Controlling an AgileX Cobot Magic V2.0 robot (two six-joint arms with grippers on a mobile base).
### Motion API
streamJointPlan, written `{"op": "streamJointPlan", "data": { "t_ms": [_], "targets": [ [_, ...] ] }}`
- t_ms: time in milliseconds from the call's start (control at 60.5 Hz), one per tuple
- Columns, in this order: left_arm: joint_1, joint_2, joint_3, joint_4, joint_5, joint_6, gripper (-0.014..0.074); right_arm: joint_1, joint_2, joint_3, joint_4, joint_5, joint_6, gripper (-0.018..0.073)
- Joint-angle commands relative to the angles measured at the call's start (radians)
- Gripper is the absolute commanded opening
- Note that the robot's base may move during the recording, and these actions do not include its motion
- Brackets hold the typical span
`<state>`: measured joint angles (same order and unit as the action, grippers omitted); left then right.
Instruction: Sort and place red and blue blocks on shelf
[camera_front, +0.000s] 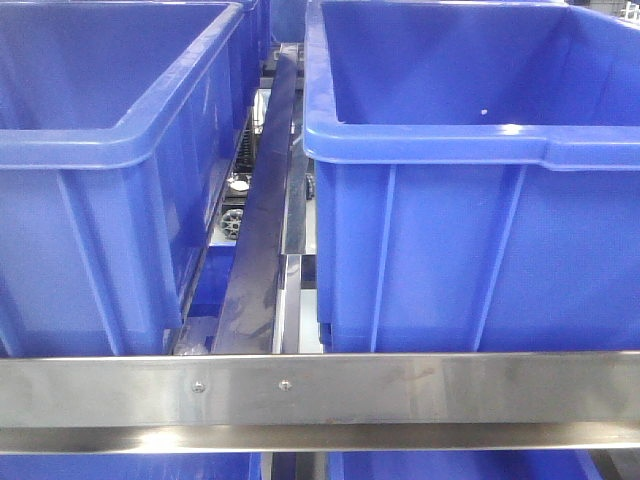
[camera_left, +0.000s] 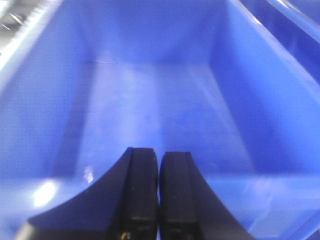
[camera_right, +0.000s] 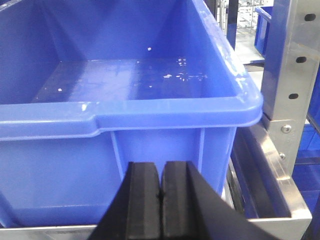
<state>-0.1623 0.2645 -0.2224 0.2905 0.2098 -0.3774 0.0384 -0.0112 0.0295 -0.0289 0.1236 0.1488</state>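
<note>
Two big blue bins side by side on steel shelf (camera_front: 420, 390), front view: left bin (camera_front: 110, 150) and right bin (camera_front: 470, 140), apart, w/ dark metal bar (camera_front: 262, 215) running back through gap btwn them. Flat front rail of shelf across bottom of pic, two screws (camera_front: 198, 385) near middle-left. More blue plastic just visible below rail, lower tier. Small black wheel-like parts glimpsed deep in gap; too small to make out.

Left wrist view: left claw (camera_left: 158, 165) closed, black pads pressed together, nothing btwn them, poised over rim and pointing into a blue bin (camera_left: 150, 100). Bin floor bare in visible part, blurred.

Right wrist view: right claw (camera_right: 161, 175) closed too, pads touching, gripping nothing, low in front of outer wall of a blue bin (camera_right: 165, 145), just below its rim. Few white specks (camera_right: 182, 75) on that bin's floor. Upright steel post w/ holes (camera_right: 295, 75) at right; shelf's steel edge beneath bin corner.

Red and blue blocks: not seen in any of 3 views, so can't say where they are.
</note>
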Motion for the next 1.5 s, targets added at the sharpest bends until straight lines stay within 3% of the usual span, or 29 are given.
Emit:
{"op": "streamJointPlan", "data": {
  "t_ms": [0,281,958,1487],
  "targets": [
    [0.007,-0.065,0.038,-0.027,-0.083,-0.008,0.0135,-0.008,-0.02,-0.022,0.001,-0.093,-0.009,0.005],
    [0.007,-0.288,0.219,-0.073,-0.13,-0.008,0.0135,-0.008,-0.02,-0.022,0.001,-0.093,-0.009,0.005],
    [0.007,-0.286,0.255,-0.103,-0.227,0.002,0.0135,-0.008,-0.02,-0.022,0.001,-0.092,-0.009,0.005],
    [0.007,-0.286,0.255,-0.103,-0.229,0.023,0.0135,-0.008,-0.02,-0.022,0.001,-0.092,-0.009,0.005]
  ]
}}
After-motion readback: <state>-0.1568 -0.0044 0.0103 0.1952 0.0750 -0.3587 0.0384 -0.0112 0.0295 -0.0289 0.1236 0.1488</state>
